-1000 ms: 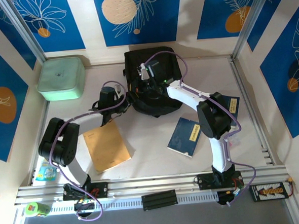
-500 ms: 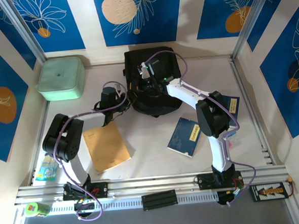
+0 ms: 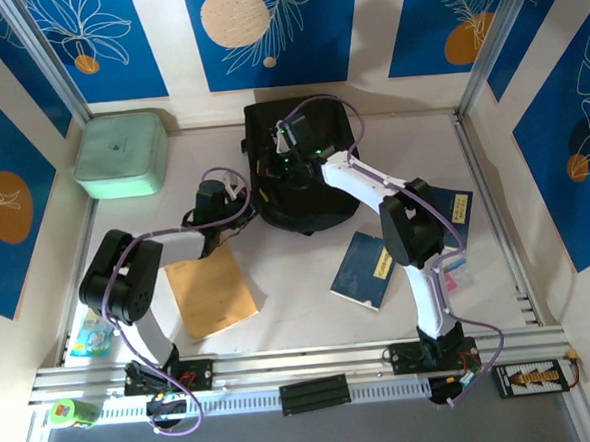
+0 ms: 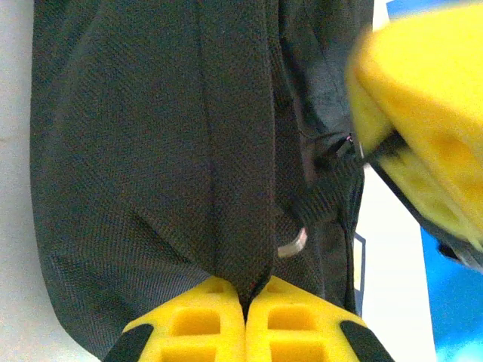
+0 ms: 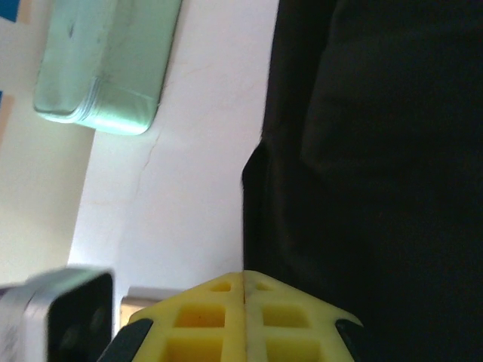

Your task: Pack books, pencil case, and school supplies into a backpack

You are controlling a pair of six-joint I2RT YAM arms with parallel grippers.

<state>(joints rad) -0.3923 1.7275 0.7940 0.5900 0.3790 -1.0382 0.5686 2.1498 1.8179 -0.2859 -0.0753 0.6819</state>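
The black backpack point(image 3: 307, 170) lies at the back middle of the table. My left gripper point(image 3: 247, 196) is at its left edge and is shut on a fold of its fabric point(image 4: 226, 226). A zipper pull point(image 4: 293, 243) hangs just right of that fold. My right gripper point(image 3: 286, 146) is over the backpack's top left, shut with the fabric edge point(image 5: 253, 219) pinched at its tips; its yellow fingers point(image 4: 423, 128) also show in the left wrist view. One dark blue book point(image 3: 363, 269) lies right of centre. The other book point(image 3: 459, 209) is partly hidden behind the right arm. I cannot pick out the pencil case.
A tan envelope point(image 3: 211, 294) lies beside the left arm. The mint-green box point(image 3: 121, 153) point(image 5: 106, 68) sits at the back left. Something small, pink and blue point(image 3: 452, 269) lies by the right arm. Colourful items point(image 3: 90, 339) lie at the front left corner.
My left gripper has shut on the backpack's fabric at its left edge. My right gripper has stayed shut and moved toward the back of the table, over the backpack.
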